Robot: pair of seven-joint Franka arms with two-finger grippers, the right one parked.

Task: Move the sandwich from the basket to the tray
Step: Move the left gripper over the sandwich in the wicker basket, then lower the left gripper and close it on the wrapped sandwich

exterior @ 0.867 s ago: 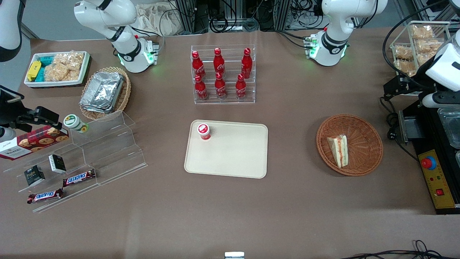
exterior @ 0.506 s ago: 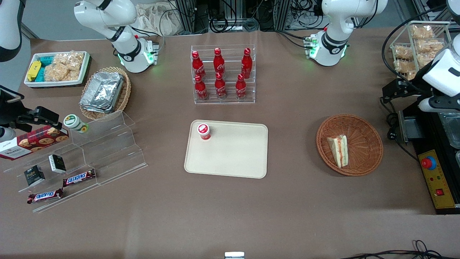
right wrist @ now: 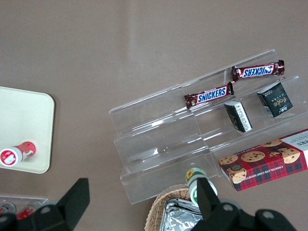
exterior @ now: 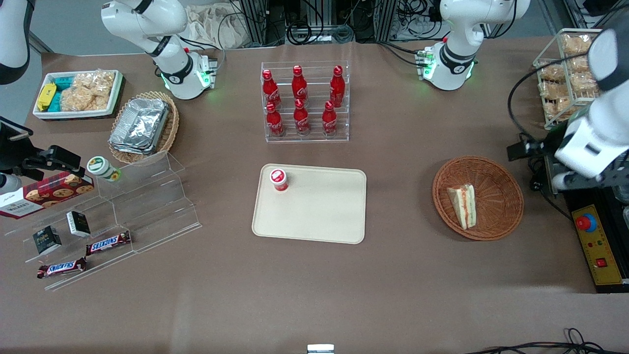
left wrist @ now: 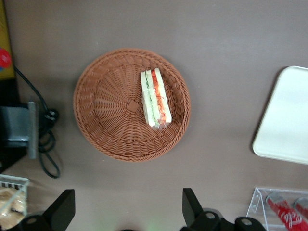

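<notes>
While the gripper [left wrist: 126, 211] hangs high with jaws spread wide and empty, the sandwich [left wrist: 155, 98] lies below it in the basket [left wrist: 96, 110]. Risk: the soft wedge may crush or slip under an off-centre pinch.

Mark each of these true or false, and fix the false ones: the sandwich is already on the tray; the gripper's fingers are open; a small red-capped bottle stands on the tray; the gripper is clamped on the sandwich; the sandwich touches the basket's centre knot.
1. The sandwich is already on the tray. False: it lies in the basket.
2. The gripper's fingers are open. True: they stand wide apart, with nothing between them.
3. A small red-capped bottle stands on the tray. True: near one corner.
4. The gripper is clamped on the sandwich. False: it hangs above the basket.
5. The sandwich touches the basket's centre knot. False: it lies between the centre and the rim.
</notes>
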